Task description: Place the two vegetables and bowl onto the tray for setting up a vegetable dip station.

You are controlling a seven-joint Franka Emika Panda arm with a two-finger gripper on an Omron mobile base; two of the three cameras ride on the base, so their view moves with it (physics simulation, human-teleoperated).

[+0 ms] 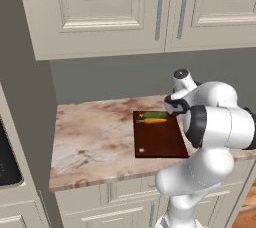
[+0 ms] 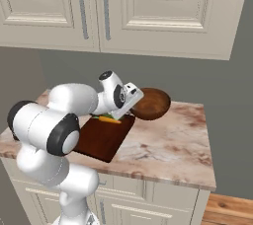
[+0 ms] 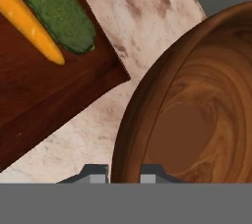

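Observation:
The reddish-brown bowl [image 2: 154, 103] hangs tilted just off the tray's far right corner, above the counter. My gripper [image 3: 124, 173] is shut on the bowl's [image 3: 197, 120] near rim, one fingertip inside and one outside; in the right base view the gripper [image 2: 135, 96] sits at the bowl's left edge. The orange carrot [image 1: 153, 120] and the dark green cucumber [image 1: 154, 115] lie side by side at the far end of the dark brown tray [image 1: 161, 142]. The hand view shows the carrot [image 3: 30, 24] and cucumber [image 3: 55, 8] on the tray's [image 3: 44, 95] corner at upper left.
The marbled counter [image 1: 95, 137] runs left of the tray, and its right part [image 2: 168, 145] ends at a side edge. Pale wall cabinets [image 1: 100, 7] hang above. A dark cooktop [image 1: 6, 164] lies at the far left. My own arm hides the bowl in the left base view.

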